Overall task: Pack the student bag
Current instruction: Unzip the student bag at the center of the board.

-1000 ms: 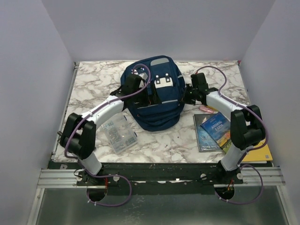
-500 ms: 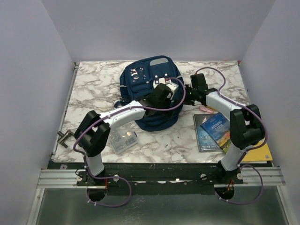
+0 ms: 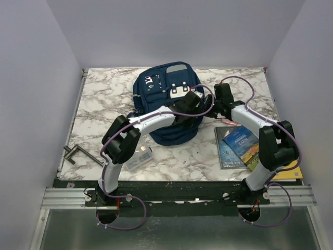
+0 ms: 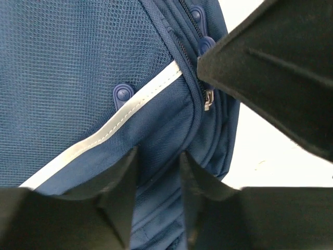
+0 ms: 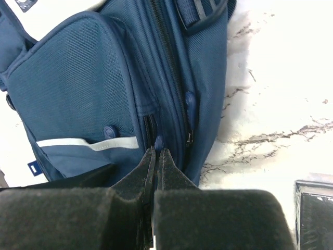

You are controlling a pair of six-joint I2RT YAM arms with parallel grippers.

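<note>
Your left gripper (image 4: 154, 161) partly open, narrow gap, student bag (image 4: 73, 73) directly ahead of its fingers, your right gripper (image 5: 156, 152) closed, tips touching a blue zipper pull (image 5: 158, 140) on the bag, hold unconfirmed

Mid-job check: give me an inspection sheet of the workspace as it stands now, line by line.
Surface: marble-patterned table, white with grey veins.
Job's things: student bag lies at the far centre, front pockets up.
Clutter: clear plastic box by the left arm's elbow; metal tool near the left edge; Animal Farm book on top of another book; yellow flat item at the near right corner.
Grippers: left gripper has a narrow gap between its jaws, at the bag's side; right gripper is shut, tips at a blue zipper pull, hold uncertain.
Cables: purple cables loop along both arms.
Surroundings: plain pale walls; metal rail at the near edge.
</note>
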